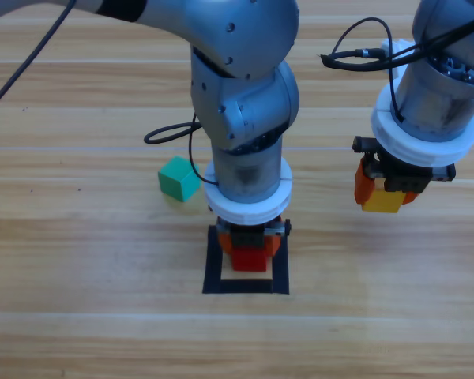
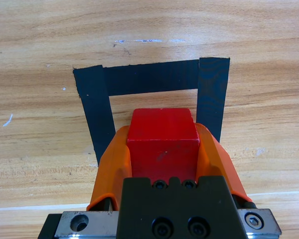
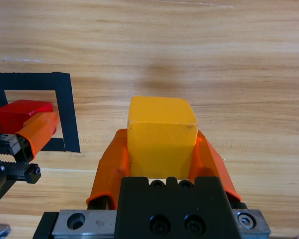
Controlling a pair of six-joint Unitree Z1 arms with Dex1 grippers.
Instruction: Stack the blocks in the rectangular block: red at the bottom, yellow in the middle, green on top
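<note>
At lower centre the left gripper [image 1: 251,254] pinches the red cube [image 1: 250,258] inside the tape square [image 1: 213,268] to seat the base, while the right gripper [image 1: 387,193] at right clasps the yellow cube [image 1: 382,200] aloft, ready to follow, and the green cube [image 1: 178,178] waits left of centre.

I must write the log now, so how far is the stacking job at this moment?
Nothing is stacked yet. In hand: the left end effector grips the red cube over the tape square; whether it touches the wood is unclear. The right end effector holds the yellow cube beside the square. Left: release red, add yellow, then the green cube, on the table.
</note>
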